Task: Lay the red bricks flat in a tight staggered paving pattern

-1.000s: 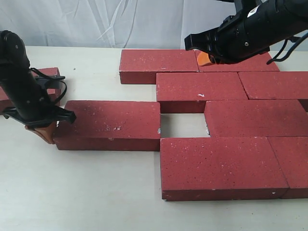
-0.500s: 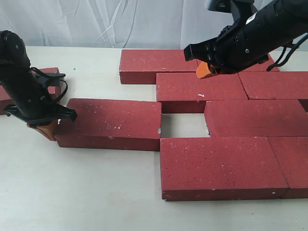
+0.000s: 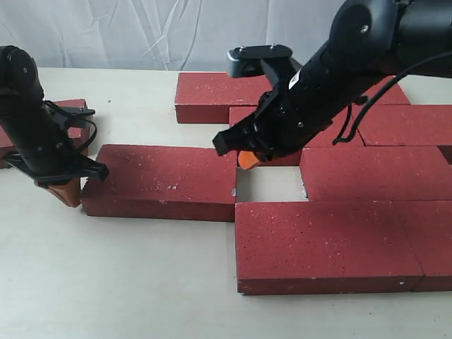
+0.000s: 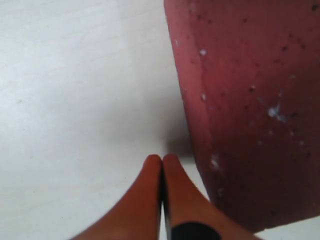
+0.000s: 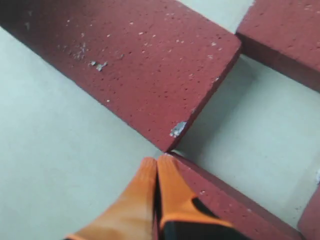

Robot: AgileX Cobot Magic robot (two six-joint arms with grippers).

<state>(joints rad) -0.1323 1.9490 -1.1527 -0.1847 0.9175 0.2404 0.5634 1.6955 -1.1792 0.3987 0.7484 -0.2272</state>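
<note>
Several dark red bricks lie flat in staggered rows on the pale table point(image 3: 141, 282). One loose brick point(image 3: 161, 182) point(image 4: 255, 105) point(image 5: 135, 65) lies left of a square gap point(image 3: 270, 183) in the pattern. My left gripper point(image 3: 63, 191) point(image 4: 162, 159) is shut, empty, its orange tips at that brick's left end. My right gripper point(image 3: 247, 159) point(image 5: 156, 161) is shut, empty, hanging over the corner where the loose brick meets the second-row brick point(image 3: 296, 134). Front-row bricks point(image 3: 325, 244) and a back brick point(image 3: 233, 95) lie flat.
Another red brick point(image 3: 70, 120) lies at the far left, mostly hidden behind my left arm. A white cloth backdrop point(image 3: 176, 32) closes the far side. Bare table stretches in front of the bricks and at the left front.
My right arm swung from the back right down and left to the gap's upper left corner. The loose brick slid slightly right; my left gripper stayed at its left end.
</note>
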